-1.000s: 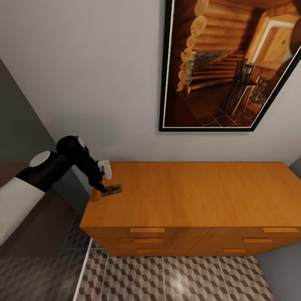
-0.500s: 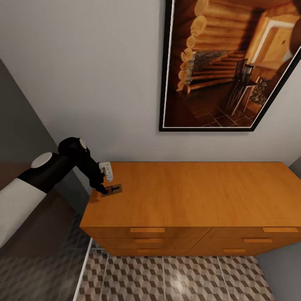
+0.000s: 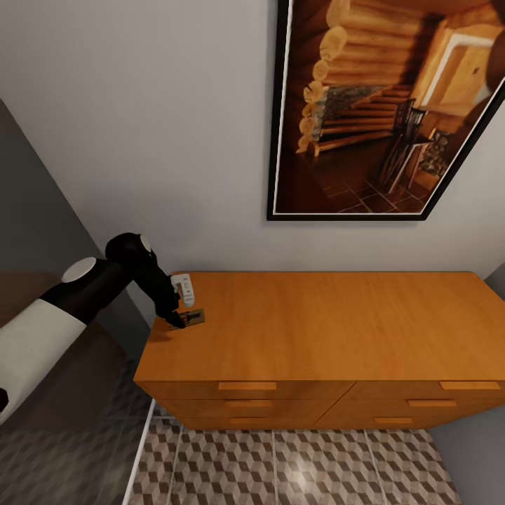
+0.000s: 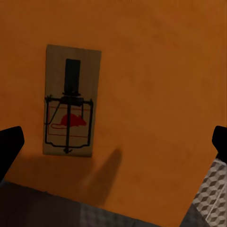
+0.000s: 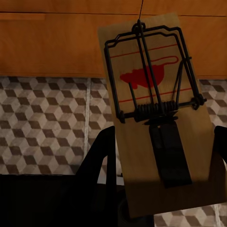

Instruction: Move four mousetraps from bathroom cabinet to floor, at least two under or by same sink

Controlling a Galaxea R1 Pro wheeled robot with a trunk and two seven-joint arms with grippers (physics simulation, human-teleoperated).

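Observation:
One mousetrap (image 3: 191,319), a tan board with dark wire and a red mark, lies flat on the left end of the orange-brown cabinet (image 3: 330,322). My left gripper (image 3: 177,321) hangs just above it and partly covers it. In the left wrist view the mousetrap (image 4: 71,101) lies on the cabinet top (image 4: 156,71), off to one side of the open left gripper (image 4: 113,142), whose black fingertips (image 4: 9,144) stand far apart. My right gripper (image 5: 161,151) is shut on a second mousetrap (image 5: 151,94), held over the cube-patterned floor (image 5: 42,123) in front of the cabinet's drawers (image 5: 47,47).
A large framed picture (image 3: 386,105) hangs on the grey wall above the cabinet. Cube-patterned tiles (image 3: 280,463) spread in front of the drawers. A white strip (image 3: 140,449) borders the tiles at the left, beside a dark brown surface (image 3: 63,379).
My left arm has shifted a little to the right along the cabinet's left end, bringing the open gripper over the mousetrap. The trap has not moved.

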